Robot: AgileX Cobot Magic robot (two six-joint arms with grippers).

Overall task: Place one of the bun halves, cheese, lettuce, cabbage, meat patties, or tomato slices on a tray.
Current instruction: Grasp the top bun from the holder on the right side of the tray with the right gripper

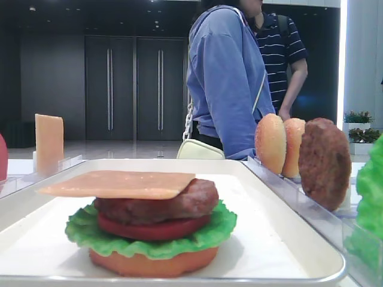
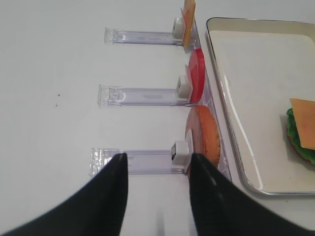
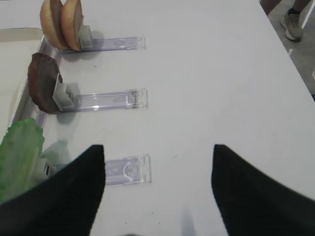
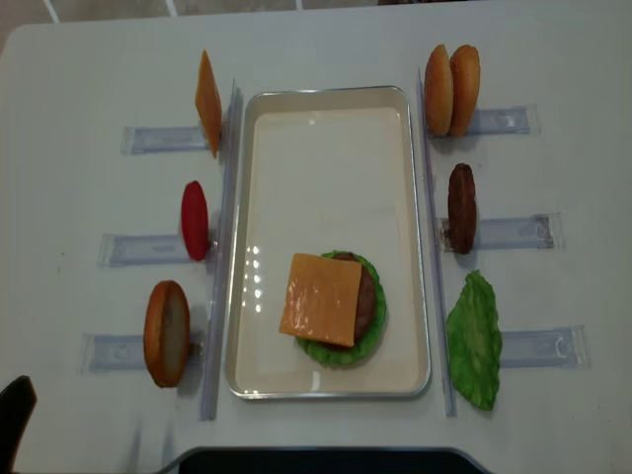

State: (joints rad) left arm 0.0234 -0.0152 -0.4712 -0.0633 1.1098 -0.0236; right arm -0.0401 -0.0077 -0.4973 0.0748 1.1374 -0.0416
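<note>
On the white desk (image 4: 326, 39) the tray (image 4: 326, 114) lies in the middle, and near its front end stands a stack: a bottom bun disc (image 1: 152, 262), lettuce (image 1: 149, 234), a tomato slice (image 1: 154, 228), a patty (image 1: 157, 204) and the cheese (image 4: 321, 298) on top. Clear racks (image 4: 499, 233) lie along both long sides of the tray, each one carrying a piece on its edge. To the right of the tray are two bun halves (image 4: 451, 89) touching each other, a second patty (image 4: 461, 207) and a second lettuce leaf (image 4: 475, 340). To the left are an orange slab (image 4: 208, 103), a red tomato slice (image 4: 195, 219) and a bun disc (image 4: 167, 333). Nothing lies between these pieces and the tray except the thin rack rails. The right end effector (image 3: 157, 189) hovers above the bare desk, pointing down beside the rack of the lettuce leaf, its two dark fingers (image 3: 74, 196) wide apart and holding nothing. The left end effector (image 2: 156, 196) hangs over the rack of the bun disc, fingers (image 2: 110, 196) also apart and released. The low camera alone shows the layers of the stack from the side, and two people (image 1: 239, 72) standing behind the desk. The top view shows only a dark corner at bottom left, which may be part of the left arm; I cannot tell.
</note>
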